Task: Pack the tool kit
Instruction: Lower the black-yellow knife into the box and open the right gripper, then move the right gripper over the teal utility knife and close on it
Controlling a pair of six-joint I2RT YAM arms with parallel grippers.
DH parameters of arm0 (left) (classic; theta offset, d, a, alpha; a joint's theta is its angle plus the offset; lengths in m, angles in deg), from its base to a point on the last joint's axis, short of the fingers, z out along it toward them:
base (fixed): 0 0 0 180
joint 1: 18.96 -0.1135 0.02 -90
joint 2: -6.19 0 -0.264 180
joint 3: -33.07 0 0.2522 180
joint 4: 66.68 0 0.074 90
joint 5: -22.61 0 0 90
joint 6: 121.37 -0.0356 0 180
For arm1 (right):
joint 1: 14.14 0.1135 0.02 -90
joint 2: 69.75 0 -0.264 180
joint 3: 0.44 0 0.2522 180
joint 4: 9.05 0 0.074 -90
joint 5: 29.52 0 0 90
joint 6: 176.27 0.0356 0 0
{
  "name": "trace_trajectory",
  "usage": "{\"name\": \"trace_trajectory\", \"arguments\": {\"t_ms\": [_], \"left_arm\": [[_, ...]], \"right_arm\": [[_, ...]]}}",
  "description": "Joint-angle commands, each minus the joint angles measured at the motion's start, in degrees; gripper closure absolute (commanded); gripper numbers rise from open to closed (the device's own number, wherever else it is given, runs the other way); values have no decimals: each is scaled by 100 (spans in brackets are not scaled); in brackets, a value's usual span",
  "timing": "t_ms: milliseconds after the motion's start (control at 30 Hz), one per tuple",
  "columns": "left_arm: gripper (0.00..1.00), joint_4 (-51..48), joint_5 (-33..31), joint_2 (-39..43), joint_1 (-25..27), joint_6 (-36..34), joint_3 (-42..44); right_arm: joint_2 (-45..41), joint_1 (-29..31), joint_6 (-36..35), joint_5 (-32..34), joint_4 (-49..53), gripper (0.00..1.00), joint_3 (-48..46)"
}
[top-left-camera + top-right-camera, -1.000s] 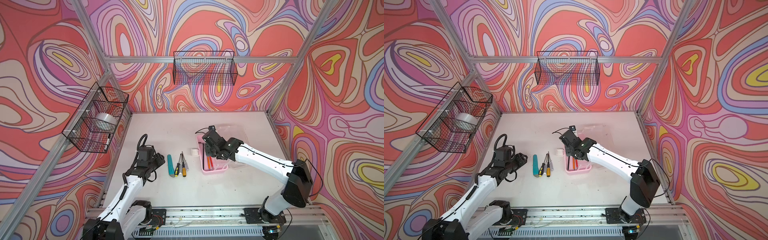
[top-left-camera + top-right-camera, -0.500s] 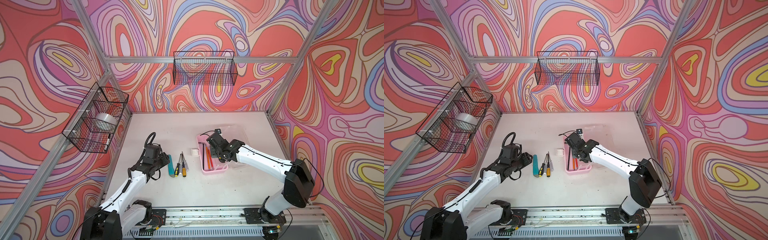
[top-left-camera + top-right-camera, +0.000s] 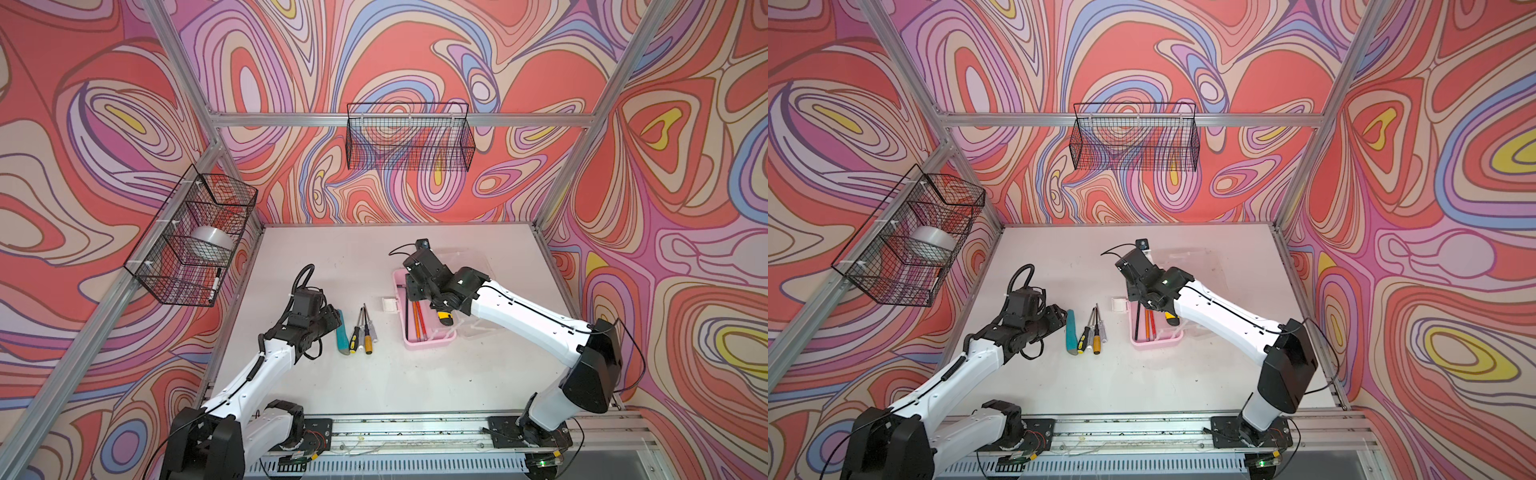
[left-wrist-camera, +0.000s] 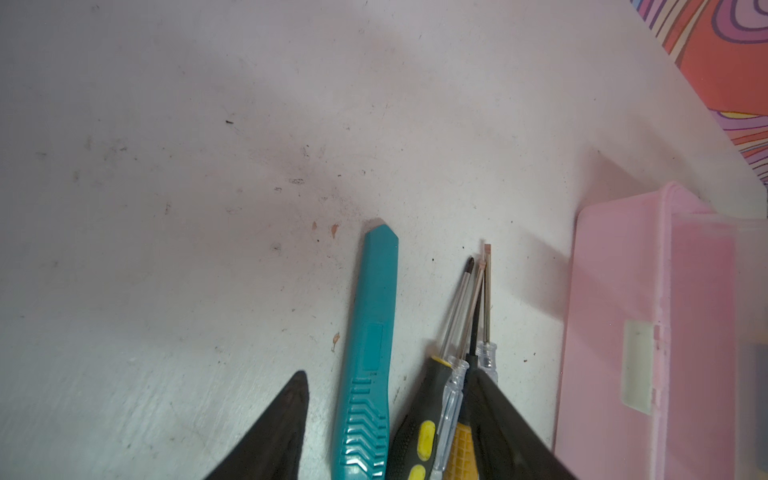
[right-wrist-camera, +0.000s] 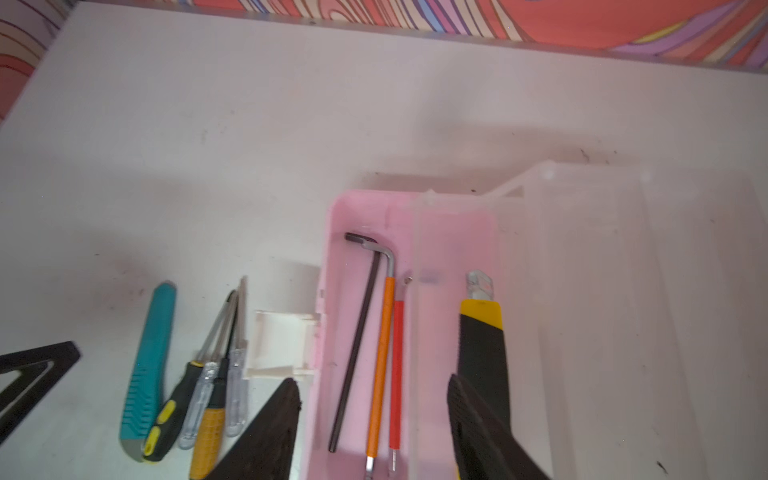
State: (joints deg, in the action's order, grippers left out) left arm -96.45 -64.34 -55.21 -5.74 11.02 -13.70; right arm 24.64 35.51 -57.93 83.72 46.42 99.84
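In both top views the pink case (image 3: 428, 341) lies open on the table (image 3: 374, 395), teal knife (image 3: 343, 336) and screwdrivers (image 3: 362, 336) just beside it; the left wrist view shows the left claw (image 4: 386, 374) spread astride the knife, overlapping the screwdriver handles, so shift clear before pinching; the right wrist view shows the right claw (image 5: 372, 380) spread, empty, above the case, best withdrawn.

The case (image 3: 428, 338) is set right of centre on the table (image 3: 374, 386), its lid (image 5: 602, 270) laid open rightward. Rods (image 5: 380, 353) and a cutter (image 5: 484, 345) are held inside. Screwdrivers (image 3: 361, 336) are laid just left, a knife (image 3: 341, 332) beyond them.
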Motion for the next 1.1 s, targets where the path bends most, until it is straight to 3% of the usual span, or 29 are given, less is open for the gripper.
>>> {"name": "trace_trajectory", "arguments": {"t_ms": [0, 300, 500, 767, 1067], "left_arm": [[36, 4, -72, 137, 30, -125, -80], [32, -282, 691, 757, -407, 0, 243], [32, -589, 1048, 1255, -845, 163, 650], [33, -573, 1248, 1647, -1319, 251, 1169], [33, -788, 1071, 2335, -1703, 406, 1515]], "right_arm": [[499, 466, -137, 20, 123, 40, 401], [1589, 1370, -50, -320, -89, 33, 1232], [2141, 1421, 188, -1088, -391, 36, 1316], [2836, 1423, 346, -1622, -496, 37, 1744], [3852, 1427, 409, -1598, -45, 38, 2697]]}}
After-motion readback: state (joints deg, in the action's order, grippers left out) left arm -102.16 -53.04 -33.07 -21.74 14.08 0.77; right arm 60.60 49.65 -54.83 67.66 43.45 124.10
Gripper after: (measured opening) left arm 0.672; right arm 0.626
